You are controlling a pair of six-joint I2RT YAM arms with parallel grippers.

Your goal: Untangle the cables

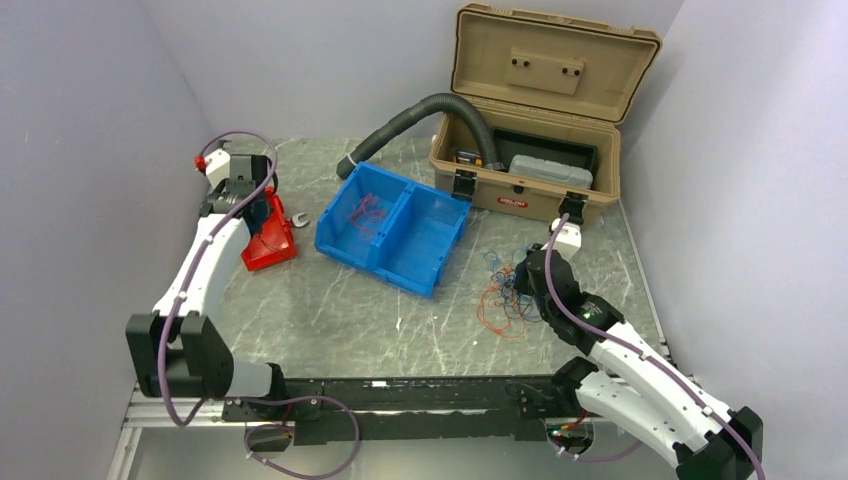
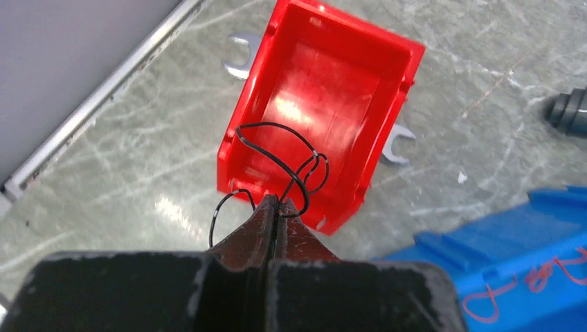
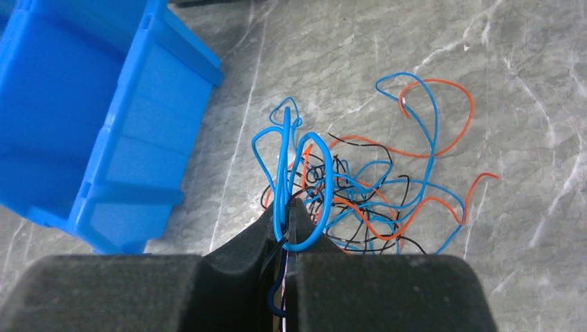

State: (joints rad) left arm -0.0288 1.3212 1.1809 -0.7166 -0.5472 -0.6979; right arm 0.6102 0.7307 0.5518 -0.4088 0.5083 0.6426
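Observation:
A tangle of thin blue, orange-red and black cables (image 3: pixel 374 187) lies on the grey table to the right of the blue bin (image 1: pixel 390 228); it also shows in the top view (image 1: pixel 503 293). My right gripper (image 3: pixel 285 207) is shut on a looped blue cable (image 3: pixel 284 159) lifted from the tangle's left side. My left gripper (image 2: pixel 277 202) is shut on a black cable (image 2: pixel 287 155) and holds it above the near rim of the red bin (image 2: pixel 325 97). A few red cables (image 1: pixel 365 212) lie in the blue bin's left compartment.
A tan toolbox (image 1: pixel 535 110) stands open at the back right, with a grey corrugated hose (image 1: pixel 415 120) running from it to the table. Two wrench ends (image 2: pixel 241 57) stick out from under the red bin. Grey walls close in both sides.

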